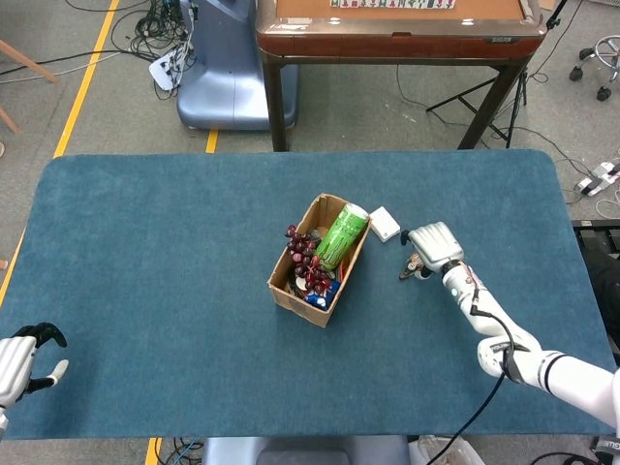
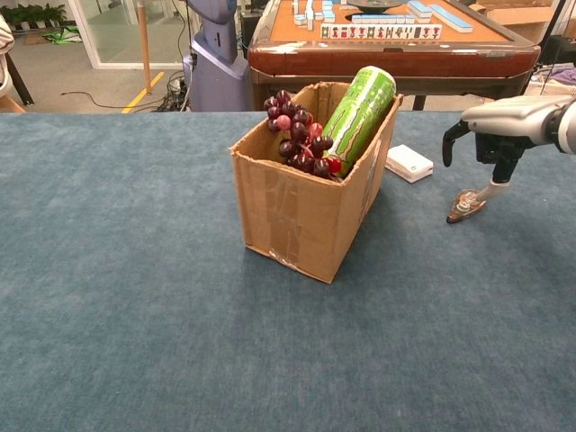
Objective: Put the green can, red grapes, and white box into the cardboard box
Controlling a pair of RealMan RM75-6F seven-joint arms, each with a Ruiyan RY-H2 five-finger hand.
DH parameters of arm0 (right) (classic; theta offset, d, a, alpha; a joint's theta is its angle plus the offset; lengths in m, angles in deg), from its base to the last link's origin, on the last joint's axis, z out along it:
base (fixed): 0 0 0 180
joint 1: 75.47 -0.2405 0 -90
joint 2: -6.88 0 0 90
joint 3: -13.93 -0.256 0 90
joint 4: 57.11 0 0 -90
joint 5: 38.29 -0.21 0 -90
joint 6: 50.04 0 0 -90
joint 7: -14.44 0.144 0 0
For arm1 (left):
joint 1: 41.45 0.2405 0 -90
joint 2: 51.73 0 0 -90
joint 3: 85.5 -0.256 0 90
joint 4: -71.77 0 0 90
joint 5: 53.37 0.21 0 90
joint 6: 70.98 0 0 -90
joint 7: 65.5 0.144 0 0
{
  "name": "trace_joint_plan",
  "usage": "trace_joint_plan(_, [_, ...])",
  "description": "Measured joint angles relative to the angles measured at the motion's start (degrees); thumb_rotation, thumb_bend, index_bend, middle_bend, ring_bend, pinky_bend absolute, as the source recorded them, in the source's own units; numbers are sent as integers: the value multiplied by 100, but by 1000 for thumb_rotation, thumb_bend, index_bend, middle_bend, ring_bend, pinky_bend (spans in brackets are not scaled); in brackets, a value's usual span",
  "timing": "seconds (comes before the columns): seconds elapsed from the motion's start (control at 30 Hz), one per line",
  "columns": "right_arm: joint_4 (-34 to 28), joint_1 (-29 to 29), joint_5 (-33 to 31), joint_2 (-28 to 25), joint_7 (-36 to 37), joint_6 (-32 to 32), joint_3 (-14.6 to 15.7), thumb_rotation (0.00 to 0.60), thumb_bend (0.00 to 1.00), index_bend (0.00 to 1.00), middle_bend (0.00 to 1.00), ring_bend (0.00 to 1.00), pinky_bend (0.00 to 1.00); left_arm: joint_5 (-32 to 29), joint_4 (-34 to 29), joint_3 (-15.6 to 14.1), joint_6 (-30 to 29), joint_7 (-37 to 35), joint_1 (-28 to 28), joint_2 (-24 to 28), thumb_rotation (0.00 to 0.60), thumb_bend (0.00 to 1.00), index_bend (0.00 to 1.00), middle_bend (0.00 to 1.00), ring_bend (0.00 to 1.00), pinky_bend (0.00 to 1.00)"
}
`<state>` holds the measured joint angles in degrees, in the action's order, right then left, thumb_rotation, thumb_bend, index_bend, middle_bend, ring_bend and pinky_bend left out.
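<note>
The cardboard box (image 1: 291, 291) (image 2: 297, 216) stands mid-table. Inside it the green can (image 1: 341, 235) (image 2: 359, 106) leans against the far right corner, and the red grapes (image 1: 303, 252) (image 2: 300, 144) lie beside it on the left. The white box (image 1: 385, 224) (image 2: 409, 163) lies flat on the cloth just right of the cardboard box. My right hand (image 1: 435, 247) (image 2: 500, 124) hovers a little to the right of the white box, fingers spread and pointing down, holding nothing. My left hand (image 1: 21, 358) hovers over the table's near left edge, holding nothing.
A small brown and white tape dispenser (image 1: 415, 263) (image 2: 466, 204) lies under my right hand. Blue cloth covers the table (image 1: 145, 252). A wooden game table (image 1: 397, 29) and a blue machine base (image 1: 218, 68) stand beyond the far edge.
</note>
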<state>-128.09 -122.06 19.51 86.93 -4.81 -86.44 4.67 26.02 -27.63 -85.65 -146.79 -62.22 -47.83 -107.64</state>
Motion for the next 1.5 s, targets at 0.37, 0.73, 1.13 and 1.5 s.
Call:
trace_joint_plan(0.37, [400, -306, -485, 273, -314, 222, 206, 600, 116, 347, 1000, 1000, 1000, -10, -12, -5, 6, 18, 3, 7, 600, 284, 469, 360, 314, 534])
trace_joint_plan(0.73, [741, -434, -746, 477, -411, 358, 409, 600, 167, 347, 1000, 1000, 1000, -4, -21, -6, -4, 20, 9, 10, 600, 284, 469, 360, 314, 534])
trace_joint_plan(1.13, [920, -450, -778, 588, -387, 357, 538, 600, 203, 365, 1000, 1000, 1000, -2, -26, -8, -7, 31, 10, 11, 600, 284, 468, 360, 314, 534])
trace_joint_plan(1.5, [1066, -472, -793, 704, -376, 362, 589, 600, 245, 428, 1000, 1000, 1000, 7, -26, -9, -8, 13, 12, 15, 600, 284, 468, 360, 315, 534])
